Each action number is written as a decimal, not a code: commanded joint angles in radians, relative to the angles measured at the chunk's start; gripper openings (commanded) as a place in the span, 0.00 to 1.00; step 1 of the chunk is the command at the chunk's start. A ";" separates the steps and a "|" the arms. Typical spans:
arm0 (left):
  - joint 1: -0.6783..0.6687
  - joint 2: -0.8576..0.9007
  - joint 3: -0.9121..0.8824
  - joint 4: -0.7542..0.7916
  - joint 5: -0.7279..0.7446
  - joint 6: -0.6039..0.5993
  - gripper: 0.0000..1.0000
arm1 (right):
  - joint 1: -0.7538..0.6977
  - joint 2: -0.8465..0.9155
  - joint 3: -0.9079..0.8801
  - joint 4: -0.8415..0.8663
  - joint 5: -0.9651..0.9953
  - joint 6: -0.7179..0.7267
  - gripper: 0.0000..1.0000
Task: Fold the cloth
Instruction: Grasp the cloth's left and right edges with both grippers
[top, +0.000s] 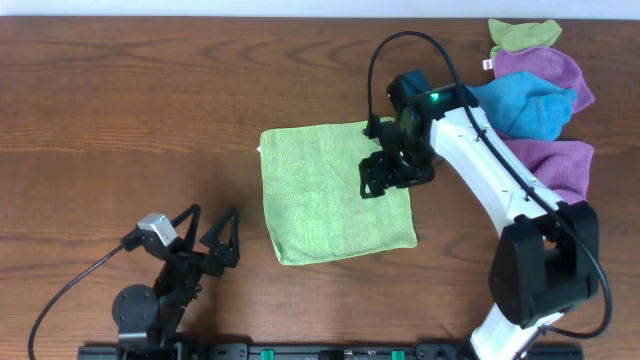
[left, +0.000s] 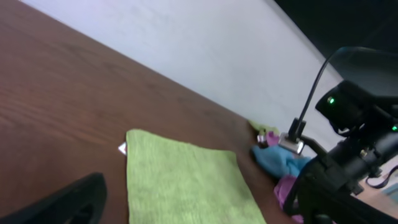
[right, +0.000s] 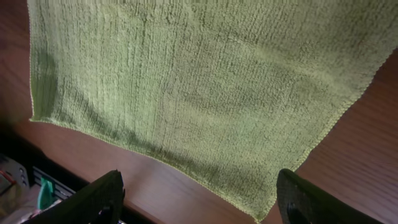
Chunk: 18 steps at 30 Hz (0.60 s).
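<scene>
A light green cloth (top: 325, 195) lies flat and unfolded on the wooden table, near the middle. It also shows in the left wrist view (left: 180, 180) and fills the right wrist view (right: 199, 81). My right gripper (top: 385, 178) hovers over the cloth's right part, jaws open and empty (right: 199, 202). My left gripper (top: 212, 240) rests open and empty near the front left, apart from the cloth; both fingers show in its wrist view (left: 62, 202).
A pile of other cloths sits at the back right: blue (top: 525, 100), purple (top: 550, 160) and a light green one (top: 525, 35). The table's back edge runs just behind the pile.
</scene>
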 joint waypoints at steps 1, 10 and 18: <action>-0.004 -0.004 -0.003 0.006 -0.019 -0.012 0.95 | -0.012 -0.014 0.015 0.006 0.013 0.019 0.77; -0.031 0.233 0.019 0.075 0.055 0.016 0.96 | -0.100 -0.014 0.016 0.091 0.024 0.108 0.73; -0.105 0.678 0.299 -0.190 0.084 0.208 0.98 | -0.248 -0.031 0.016 0.024 0.001 0.094 0.67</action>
